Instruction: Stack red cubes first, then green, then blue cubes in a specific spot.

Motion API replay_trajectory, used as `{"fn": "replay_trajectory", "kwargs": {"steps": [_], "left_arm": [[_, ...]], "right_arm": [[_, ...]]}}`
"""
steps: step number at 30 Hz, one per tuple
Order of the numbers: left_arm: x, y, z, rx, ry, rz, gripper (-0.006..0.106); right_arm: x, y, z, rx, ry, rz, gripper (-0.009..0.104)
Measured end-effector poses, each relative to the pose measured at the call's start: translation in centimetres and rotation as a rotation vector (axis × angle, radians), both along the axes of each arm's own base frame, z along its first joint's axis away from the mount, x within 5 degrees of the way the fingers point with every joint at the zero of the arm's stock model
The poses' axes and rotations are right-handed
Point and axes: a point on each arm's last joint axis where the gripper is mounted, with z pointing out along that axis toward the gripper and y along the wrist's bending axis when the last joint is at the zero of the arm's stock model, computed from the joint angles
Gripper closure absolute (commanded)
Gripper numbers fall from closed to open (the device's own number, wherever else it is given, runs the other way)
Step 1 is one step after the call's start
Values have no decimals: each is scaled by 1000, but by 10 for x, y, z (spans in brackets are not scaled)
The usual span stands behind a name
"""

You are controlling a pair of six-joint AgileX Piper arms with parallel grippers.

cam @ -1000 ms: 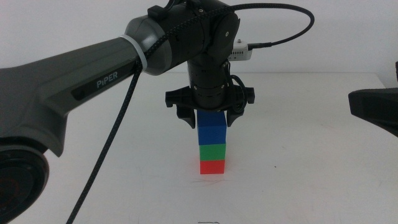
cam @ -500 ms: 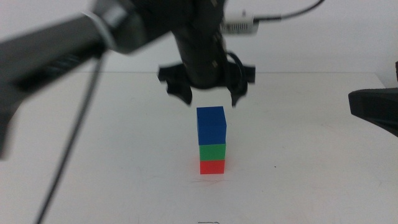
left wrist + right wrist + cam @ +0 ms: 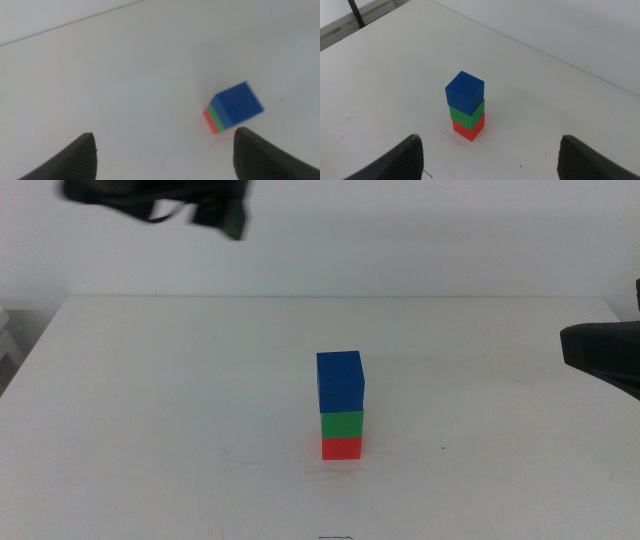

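A stack of three cubes stands on the white table near the middle: the red cube (image 3: 341,448) at the bottom, the green cube (image 3: 341,425) on it, the blue cube (image 3: 340,381) on top. The same stack shows in the right wrist view as red cube (image 3: 468,128), green cube (image 3: 468,114) and blue cube (image 3: 464,92), and in the left wrist view as blue cube (image 3: 239,102) over thin edges of green and red. My left gripper (image 3: 162,150) is open, high above and away from the stack; in the middle view it is a blur at the top left (image 3: 160,200). My right gripper (image 3: 490,155) is open, well off the stack.
The right arm's dark body (image 3: 605,355) waits at the right edge of the middle view. The white table (image 3: 150,400) ends at a far edge against a pale wall. A dark stand leg (image 3: 355,12) shows beyond the table in the right wrist view.
My left gripper has let go of the blue cube, risen and swung away to the upper left. The stack stands as it was. The right arm has not moved.
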Motion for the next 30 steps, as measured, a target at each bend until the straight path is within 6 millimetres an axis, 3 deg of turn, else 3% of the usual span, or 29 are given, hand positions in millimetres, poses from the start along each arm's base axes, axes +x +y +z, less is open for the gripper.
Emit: {"fn": "replay_trajectory", "kwargs": {"steps": [5, 10, 30], "left_arm": [[-37, 25, -3, 0, -14, 2, 7], [-54, 37, -8, -6, -54, 2, 7], [-54, 43, -15, 47, -75, 27, 7]], "right_arm": [[0, 0, 0, 0, 0, 0, 4], [0, 0, 0, 0, 0, 0, 4], [1, -2, 0, -21, -17, -10, 4]]}}
